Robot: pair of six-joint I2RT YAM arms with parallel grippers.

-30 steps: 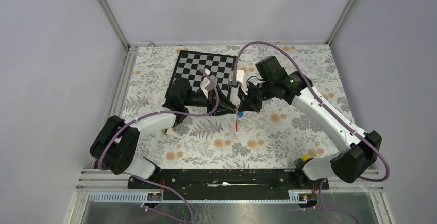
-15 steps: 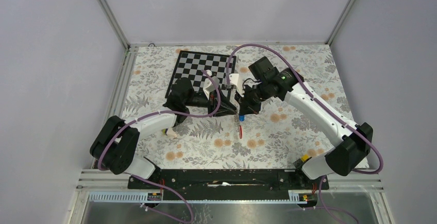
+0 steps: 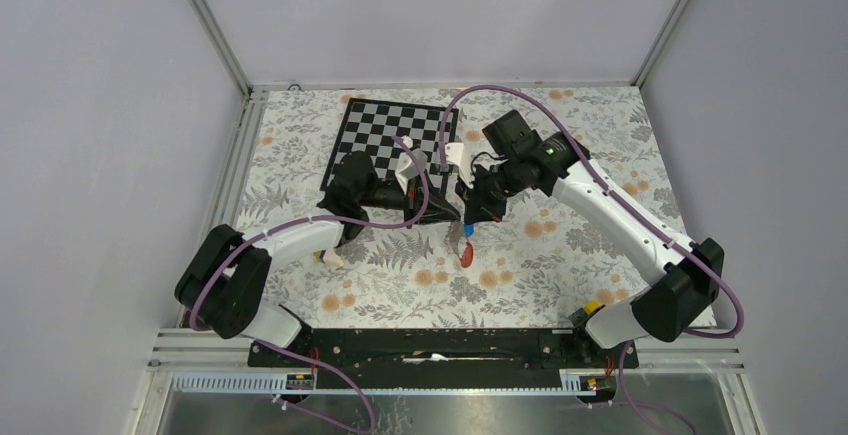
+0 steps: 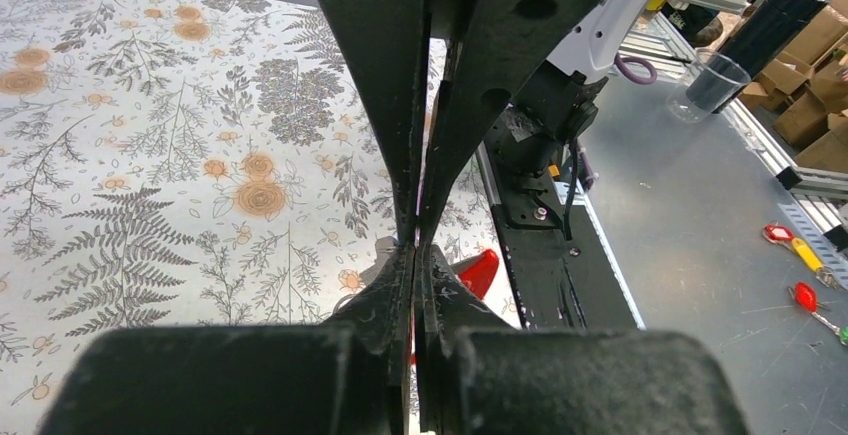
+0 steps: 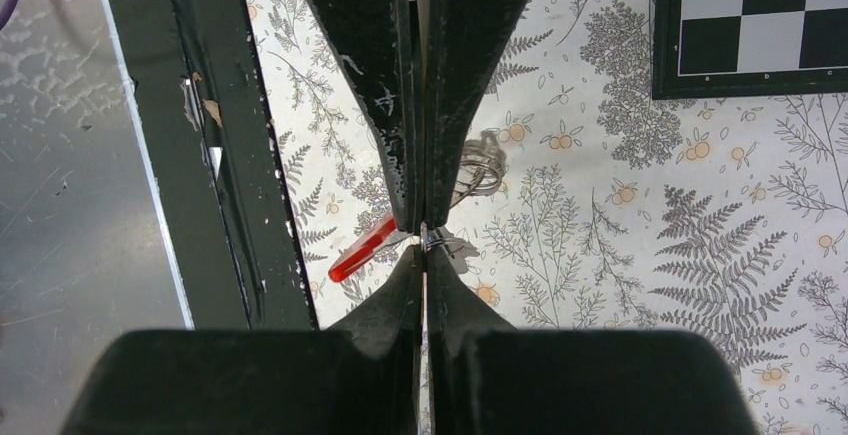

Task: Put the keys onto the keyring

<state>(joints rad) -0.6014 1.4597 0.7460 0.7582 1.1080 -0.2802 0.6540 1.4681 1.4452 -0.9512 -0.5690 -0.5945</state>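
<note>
In the top view my two grippers meet tip to tip above the floral cloth. My left gripper (image 3: 453, 217) is shut on the keyring, whose red strap (image 3: 465, 251) hangs below the tips. The red part also shows behind the shut fingers in the left wrist view (image 4: 479, 270). My right gripper (image 3: 470, 213) is shut, with the blue key tag (image 3: 467, 227) just under its tips. In the right wrist view my right gripper (image 5: 424, 227) pinches a small metal piece (image 5: 436, 241), with the red strap (image 5: 362, 250) beside it. The blue tag is hidden there.
A black-and-white chessboard (image 3: 385, 130) lies at the back of the cloth, behind the left arm. A small yellow-white object (image 3: 328, 257) sits under the left forearm. The black base rail (image 3: 430, 347) runs along the near edge.
My right gripper has barely moved and stays shut against the left gripper's tips. The red strap has swung slightly and now shows a wider face. The left arm has barely moved.
</note>
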